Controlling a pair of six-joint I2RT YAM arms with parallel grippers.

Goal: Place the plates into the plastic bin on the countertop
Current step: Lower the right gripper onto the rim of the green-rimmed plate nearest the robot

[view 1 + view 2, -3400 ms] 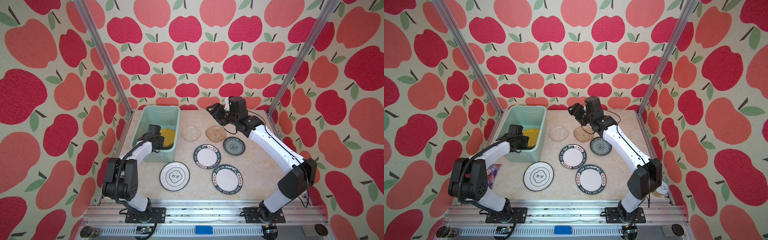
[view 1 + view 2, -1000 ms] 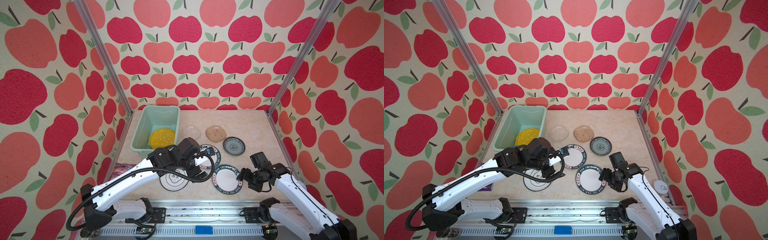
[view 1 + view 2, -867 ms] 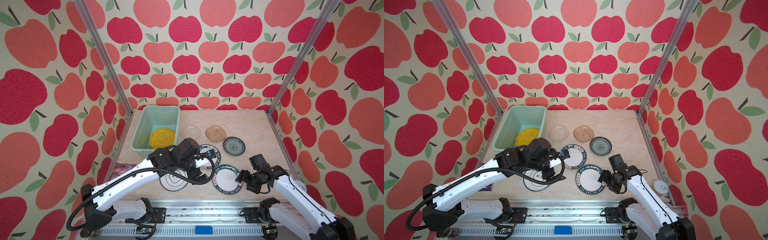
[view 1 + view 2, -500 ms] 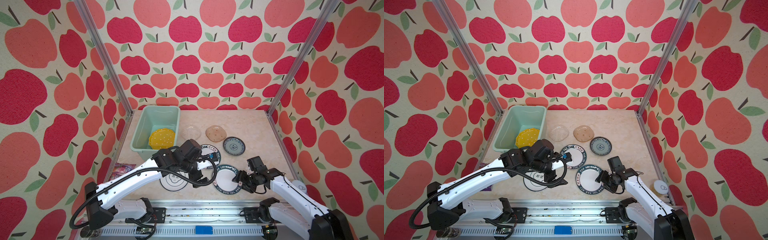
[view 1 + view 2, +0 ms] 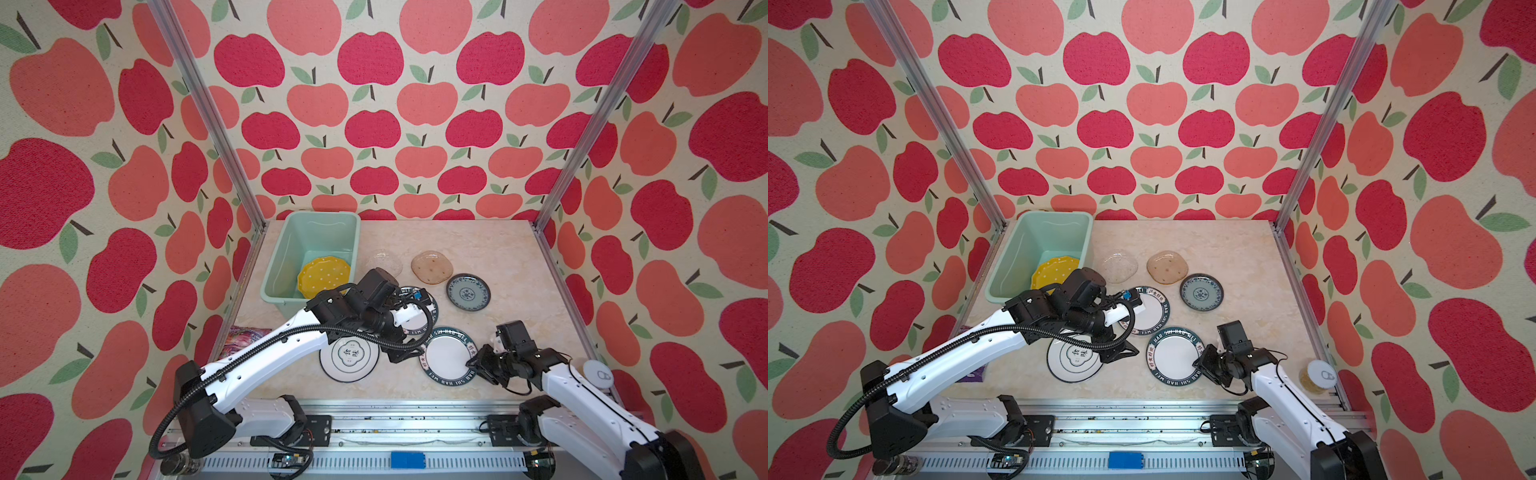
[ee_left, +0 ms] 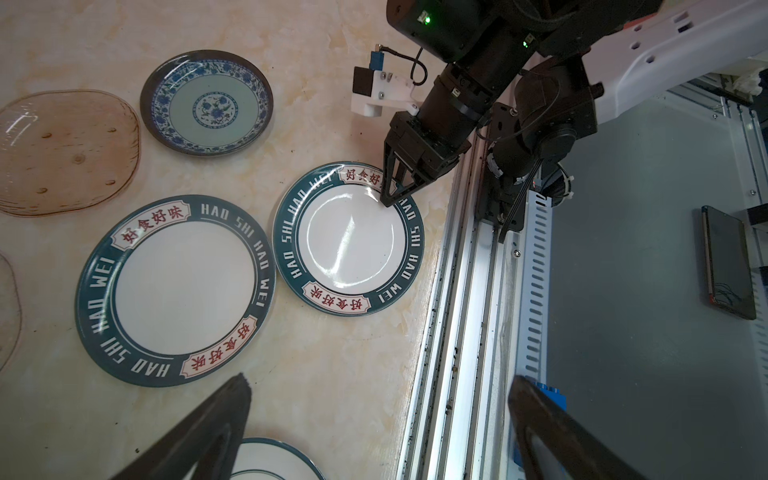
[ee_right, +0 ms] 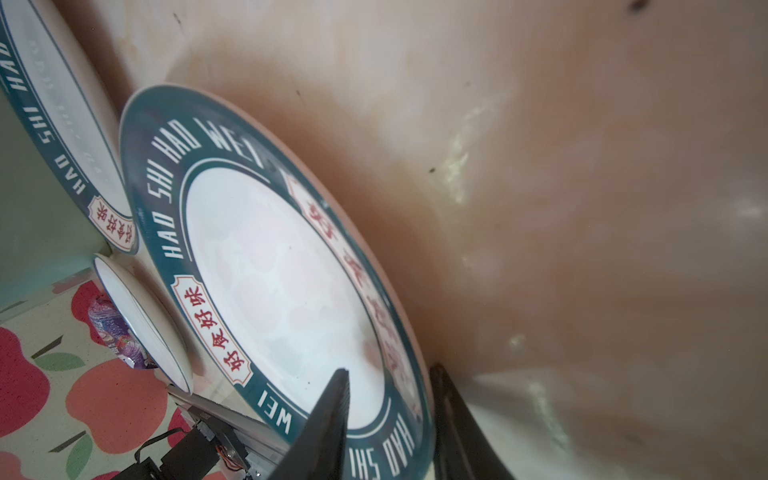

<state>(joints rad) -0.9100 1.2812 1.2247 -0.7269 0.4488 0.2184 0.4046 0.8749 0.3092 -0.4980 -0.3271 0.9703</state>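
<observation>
The mint plastic bin [image 5: 272, 266] stands at the back left of the countertop [image 5: 478, 245], with the yellow dotted plate [image 5: 324, 276] inside. On the counter lie a clear glass plate [image 5: 384, 262], an amber one [image 5: 431, 267], a blue patterned one [image 5: 468, 292], a lettered plate [image 6: 183, 286] half under my left arm, an emblem plate [image 5: 349, 359] and a front lettered plate [image 5: 446, 355]. My right gripper [image 7: 388, 374] is shut on that front plate's right rim, one finger above and one below. My left gripper [image 6: 380, 380] hangs wide open and empty between the two front plates.
A purple packet [image 5: 245, 334] lies at the counter's left edge. A round tin [image 5: 598, 374] sits outside the right rail. The aluminium front rail [image 5: 395, 409] runs just in front of both grippers. A dark phone [image 6: 727, 262] lies off the counter.
My right gripper slid left to the front lettered plate's rim and its jaws closed on it. The left arm drifted slightly, still open.
</observation>
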